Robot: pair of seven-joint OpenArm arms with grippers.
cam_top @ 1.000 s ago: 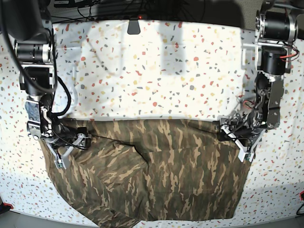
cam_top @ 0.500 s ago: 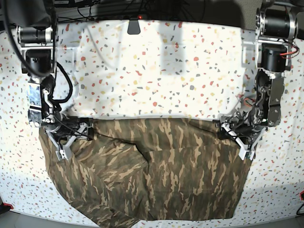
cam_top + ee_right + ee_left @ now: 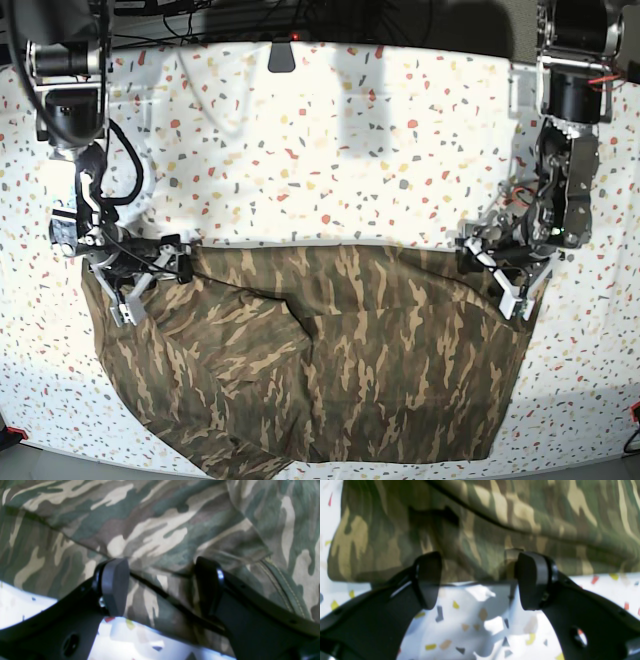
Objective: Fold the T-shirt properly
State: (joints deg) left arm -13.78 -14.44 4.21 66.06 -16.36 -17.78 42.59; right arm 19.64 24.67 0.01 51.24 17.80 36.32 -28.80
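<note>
T-shirt: I see the camouflage T-shirt (image 3: 330, 360) lying spread on the speckled table (image 3: 330, 150), in the half nearer to the camera. Its far edge runs almost straight across the middle of the base view, and a diagonal fold goes through its left part.

Table: white with small red, yellow and grey flecks; the far half, toward 12 o'clock from the shirt, is bare.

Left gripper: I find the left gripper (image 3: 497, 275) at the shirt's far corner, at about 2 o'clock from the shirt's middle in the base view. In the left wrist view its jaws stand wide apart, released (image 3: 478, 580). The fingertips (image 3: 532, 580) are at the hem of the cloth, with the table between them; nothing is grasped.

Right gripper: I find the right gripper (image 3: 150, 285) at the other far corner, at about 10 o'clock. In the right wrist view its jaws are also spread (image 3: 161, 585) and released, over rumpled cloth with a stitched seam (image 3: 277, 580) beside. I cannot tell if the fingertips (image 3: 115, 585) touch the cloth.
</note>
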